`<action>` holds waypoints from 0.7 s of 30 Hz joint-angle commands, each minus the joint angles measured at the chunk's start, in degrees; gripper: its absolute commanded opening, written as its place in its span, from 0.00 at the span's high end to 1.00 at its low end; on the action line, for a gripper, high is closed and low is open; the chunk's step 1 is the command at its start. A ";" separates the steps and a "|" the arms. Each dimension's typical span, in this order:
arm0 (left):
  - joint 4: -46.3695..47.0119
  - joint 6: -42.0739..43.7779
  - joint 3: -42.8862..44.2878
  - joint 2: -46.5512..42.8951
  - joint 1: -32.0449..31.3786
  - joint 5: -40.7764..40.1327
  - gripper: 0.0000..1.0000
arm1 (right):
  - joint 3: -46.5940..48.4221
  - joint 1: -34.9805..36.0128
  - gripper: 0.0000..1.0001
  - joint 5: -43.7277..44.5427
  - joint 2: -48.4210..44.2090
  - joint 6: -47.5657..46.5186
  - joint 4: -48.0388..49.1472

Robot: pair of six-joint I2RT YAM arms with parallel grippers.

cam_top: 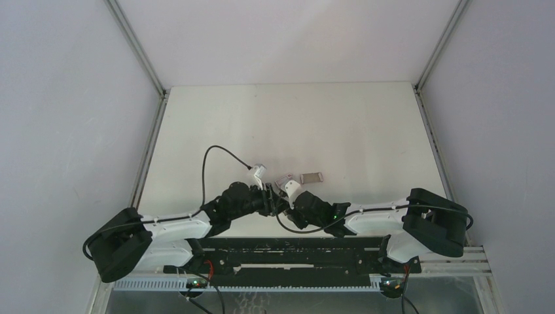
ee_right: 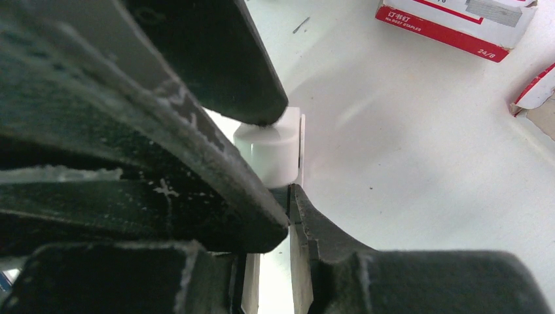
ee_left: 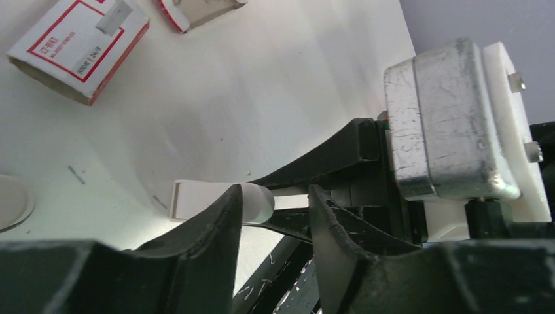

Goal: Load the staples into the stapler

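Observation:
The small white stapler [cam_top: 292,190] [ee_left: 196,199] [ee_right: 268,154] hangs just above the table, near its front middle. My right gripper [cam_top: 288,197] [ee_right: 291,196] is shut on the stapler's thin flat part. My left gripper [cam_top: 268,196] [ee_left: 271,193] straddles the stapler's rounded end with its jaws partly apart. One of the left fingers [ee_right: 222,65] rests on top of that end, and a gap shows by the other. No strip of staples shows; the staples are hidden or out of view.
A red-and-white staple box [cam_top: 285,178] [ee_left: 78,46] [ee_right: 458,19] lies just beyond the grippers, with an open box tray [cam_top: 312,176] [ee_left: 203,10] beside it. Loose single staples [ee_left: 262,288] are scattered on the black rail below. The right wrist's metal housing [ee_left: 445,124] is close on the right.

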 commanded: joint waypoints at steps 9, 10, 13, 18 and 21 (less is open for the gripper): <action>16.33 -6.67 -4.88 7.12 -3.62 9.08 0.59 | -0.03 -0.15 0.80 -1.85 1.28 0.60 2.22; 16.34 -6.66 -4.99 6.74 -3.59 8.77 0.58 | -0.15 -0.05 0.73 -2.64 0.58 0.37 2.27; 13.11 -5.44 -5.00 3.46 -2.88 6.57 0.54 | -0.98 0.29 0.57 -3.84 -2.64 0.19 2.18; -0.23 0.21 -3.67 -6.98 -1.06 0.62 0.41 | -1.50 0.37 0.47 -2.91 -9.83 0.37 -1.45; -9.19 3.39 -1.85 -11.07 0.01 -1.81 0.36 | -1.52 0.34 0.46 -1.88 -13.48 1.09 -4.17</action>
